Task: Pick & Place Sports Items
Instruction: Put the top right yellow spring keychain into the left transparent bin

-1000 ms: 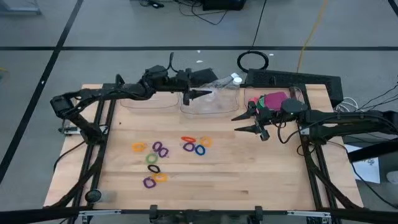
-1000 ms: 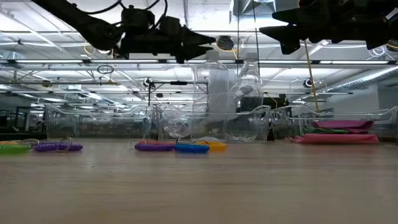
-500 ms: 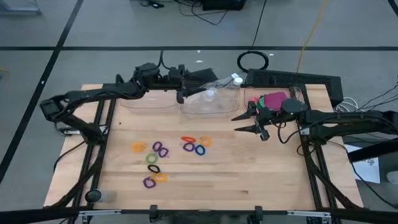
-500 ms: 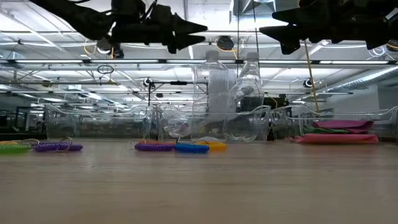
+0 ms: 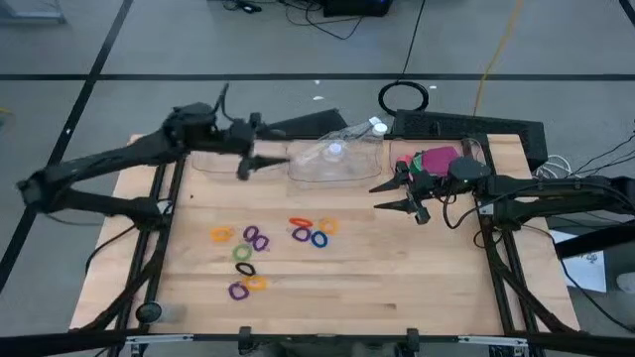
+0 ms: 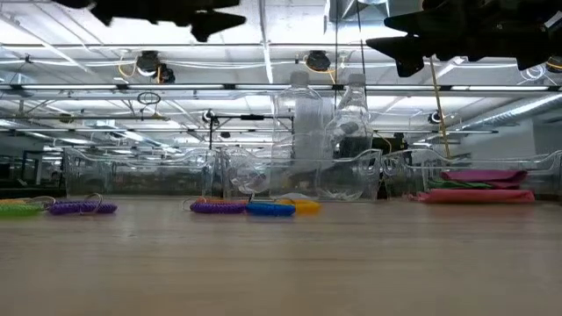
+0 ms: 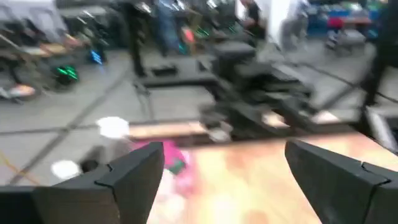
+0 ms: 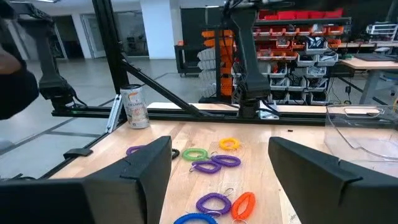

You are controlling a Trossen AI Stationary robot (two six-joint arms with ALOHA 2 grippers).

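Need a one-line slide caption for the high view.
Both grippers, left and right, hover open above the table; elastic rings lie scattered mid-table.

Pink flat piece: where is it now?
In the high view, the pink piece lies in the clear tray at the table's far right, just behind the right gripper.

Grey floor [image 5: 198, 50], strip-lit ceiling [image 6: 263, 61], red-binned shelving [image 8: 292, 28].
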